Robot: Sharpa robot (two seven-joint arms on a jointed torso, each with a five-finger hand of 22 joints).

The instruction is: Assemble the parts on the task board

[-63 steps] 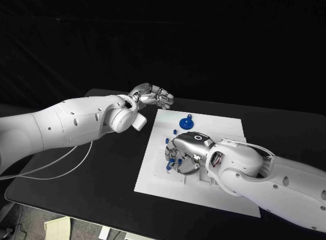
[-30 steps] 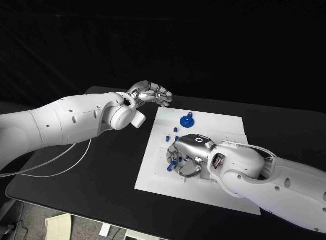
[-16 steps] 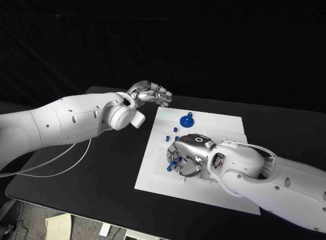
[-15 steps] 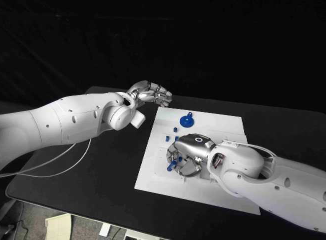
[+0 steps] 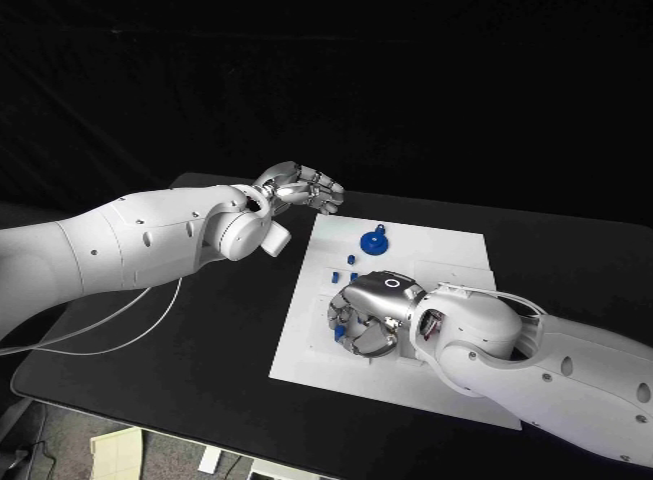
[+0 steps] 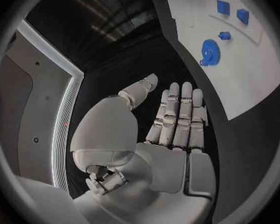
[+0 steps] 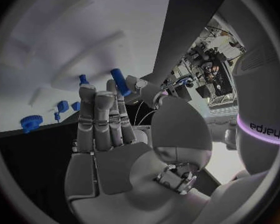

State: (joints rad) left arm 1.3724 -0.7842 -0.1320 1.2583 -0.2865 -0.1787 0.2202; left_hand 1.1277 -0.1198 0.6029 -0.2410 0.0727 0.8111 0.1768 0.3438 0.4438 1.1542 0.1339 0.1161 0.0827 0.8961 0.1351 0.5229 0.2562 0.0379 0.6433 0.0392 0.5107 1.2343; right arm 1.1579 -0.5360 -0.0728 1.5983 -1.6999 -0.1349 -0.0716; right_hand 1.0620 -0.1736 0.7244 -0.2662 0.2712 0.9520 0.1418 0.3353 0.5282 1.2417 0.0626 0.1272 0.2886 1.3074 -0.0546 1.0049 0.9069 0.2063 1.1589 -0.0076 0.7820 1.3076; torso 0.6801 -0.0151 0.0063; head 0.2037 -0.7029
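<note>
Right hand point(image 5: 367, 318) pinches small blue peg point(image 7: 120, 81) over white task board point(image 5: 442, 250); left hand point(image 5: 305, 188) empty, fingers apart. Blue gear point(image 5: 374, 243), other pieces unassembled.

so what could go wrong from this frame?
1. The right hand sits over the task board, with small blue parts beside it; it could knock them.
2. A blue peg sits at its fingertips; whether the grip is firm is unclear, so it may slip.
3. The left hand hangs off the board and cannot steady anything.
</note>
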